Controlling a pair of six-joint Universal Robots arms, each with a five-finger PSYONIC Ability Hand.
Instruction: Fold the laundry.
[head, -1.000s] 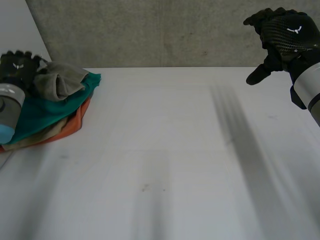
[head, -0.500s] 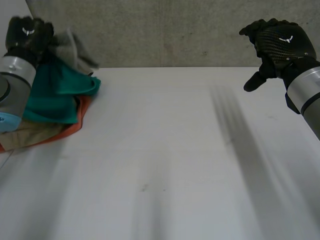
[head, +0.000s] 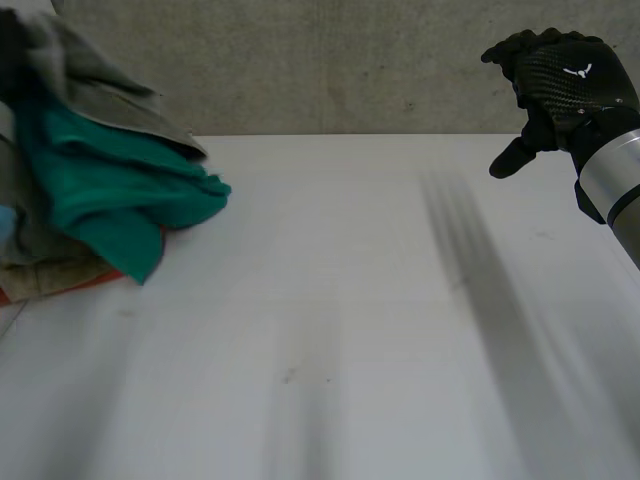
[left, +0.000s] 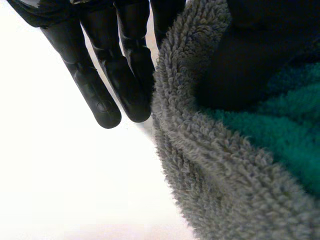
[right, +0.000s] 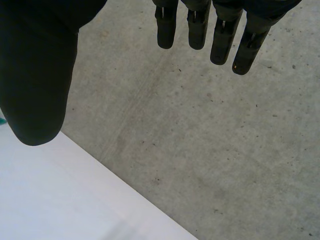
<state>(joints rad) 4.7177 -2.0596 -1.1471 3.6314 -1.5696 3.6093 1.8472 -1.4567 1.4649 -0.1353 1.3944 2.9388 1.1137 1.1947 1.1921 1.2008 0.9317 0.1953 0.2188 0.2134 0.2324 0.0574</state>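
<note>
My head camera sat between and behind my arms, looking down over the white table toward the concrete wall. My left wrist camera looked along my left hand, very close to the grey towel, which the head view shared. My right wrist camera faced along my right hand at that same wall and table edge.

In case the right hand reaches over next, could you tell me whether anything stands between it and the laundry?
Nothing visible does. Only plain white table lies between the raised, open right hand and the laundry, whose grey towel the left hand pinches.
</note>
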